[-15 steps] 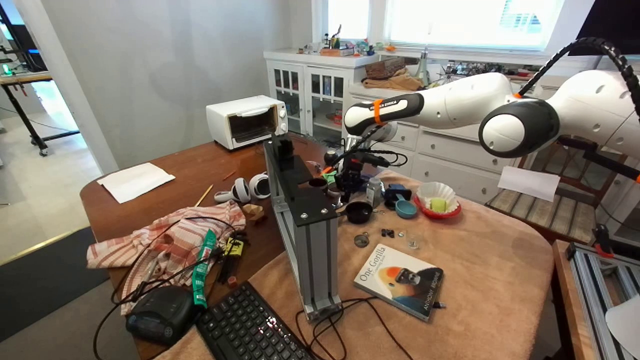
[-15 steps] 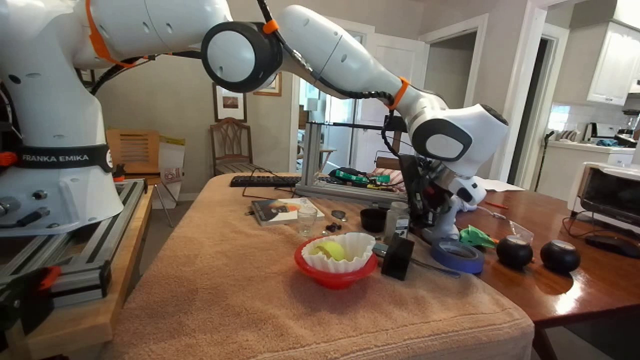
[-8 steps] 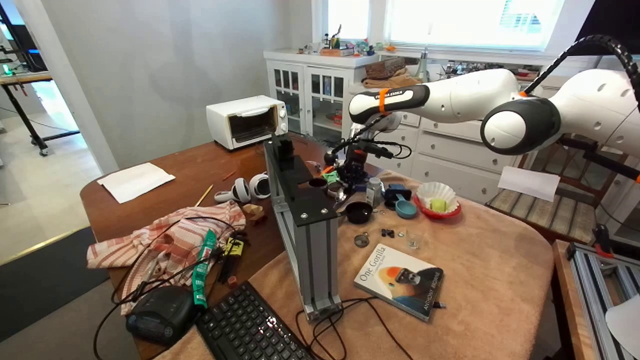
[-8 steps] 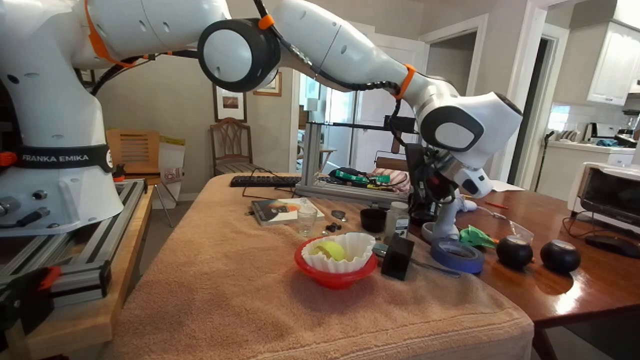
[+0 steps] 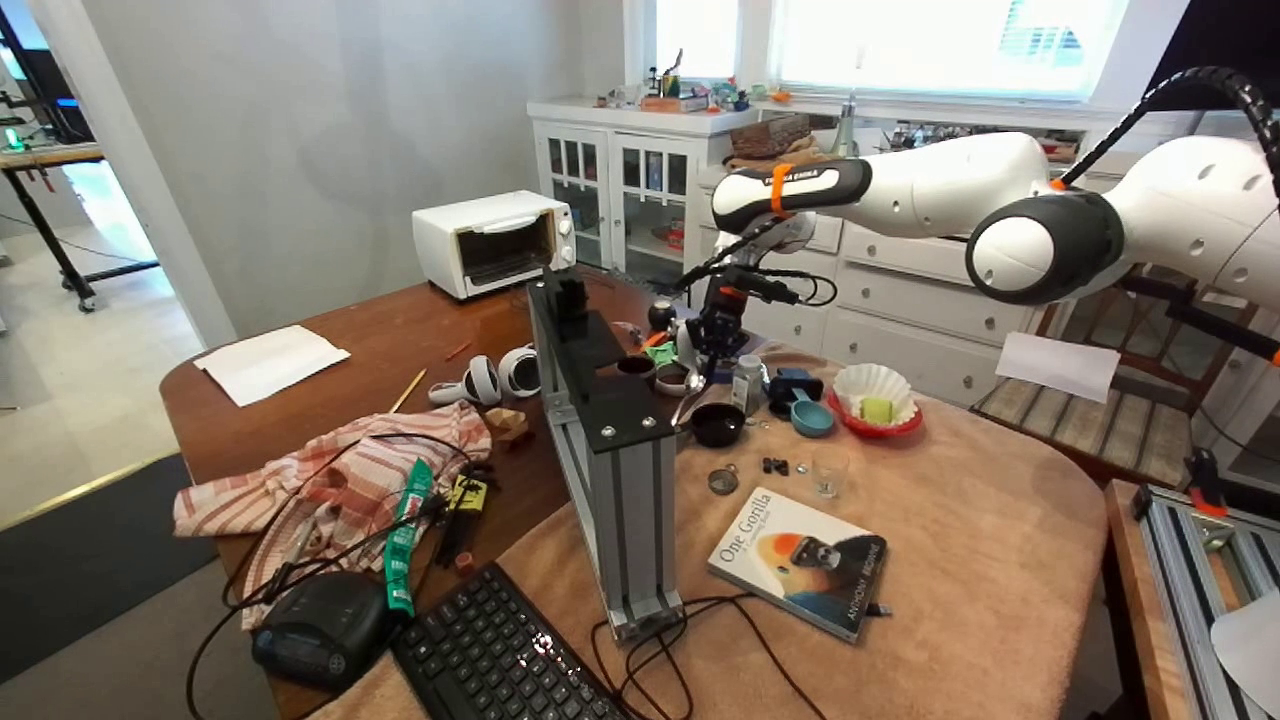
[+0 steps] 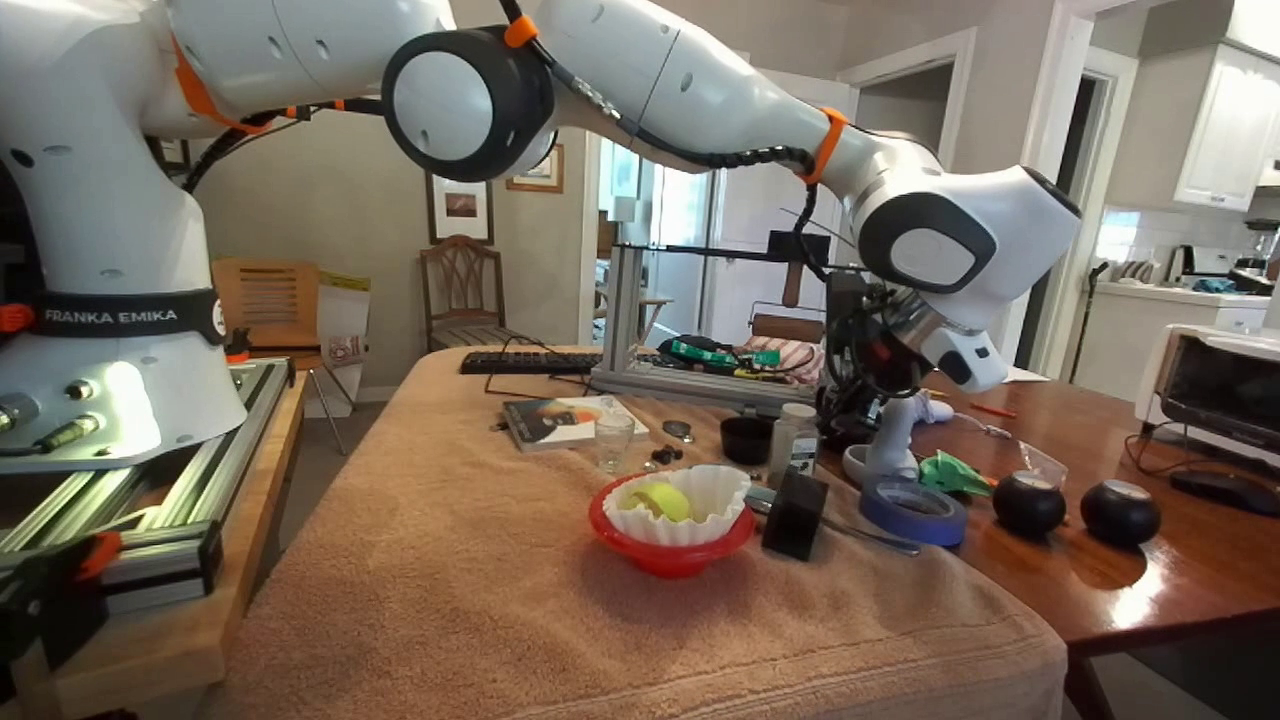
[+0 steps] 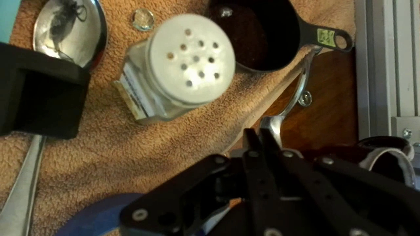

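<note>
Black jaws, silver spoon (image 7: 301, 86). The shaker lid (image 7: 193, 60) is whitish with dark dots. A black cup (image 7: 282, 32) bears a yellow-green label (image 7: 326, 37). The towel (image 6: 430, 580) is tan, the bench (image 5: 400, 330) reddish brown, the tape roll (image 6: 925, 532) blue, the scoop (image 5: 812, 419) teal, the bowl (image 6: 672, 562) red, the paper liner (image 6: 722, 500) white, the cloth (image 5: 275, 485) striped pinkish red on white.

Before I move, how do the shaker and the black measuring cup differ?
The shaker is clear with a pale perforated cap; the measuring cup is black and open-topped. The shaker stands taller than the measuring cup. The measuring cup has a side handle; the shaker shows none. Both stand upright.
</note>
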Tool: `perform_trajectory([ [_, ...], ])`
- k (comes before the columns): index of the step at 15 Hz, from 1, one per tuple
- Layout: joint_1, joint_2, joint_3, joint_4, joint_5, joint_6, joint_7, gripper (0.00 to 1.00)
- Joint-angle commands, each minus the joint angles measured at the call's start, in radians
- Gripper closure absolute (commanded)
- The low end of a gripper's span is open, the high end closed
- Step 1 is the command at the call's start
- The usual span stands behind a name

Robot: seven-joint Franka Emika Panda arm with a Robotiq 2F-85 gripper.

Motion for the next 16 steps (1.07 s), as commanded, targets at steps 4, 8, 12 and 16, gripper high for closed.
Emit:
perform_trajectory([
  [4,-0.003,0.034,0.003,0.034,0.003,-0.016,0.058,0.99],
  [8,0.011,0.037,-0.002,0.027,-0.012,-0.005,0.042,0.64],
  [12,0.027,0.045,-0.01,0.026,-0.028,0.008,0.017,0.35],
  [16,0.043,0.053,-0.021,0.032,-0.05,0.021,-0.044,0.18],
])
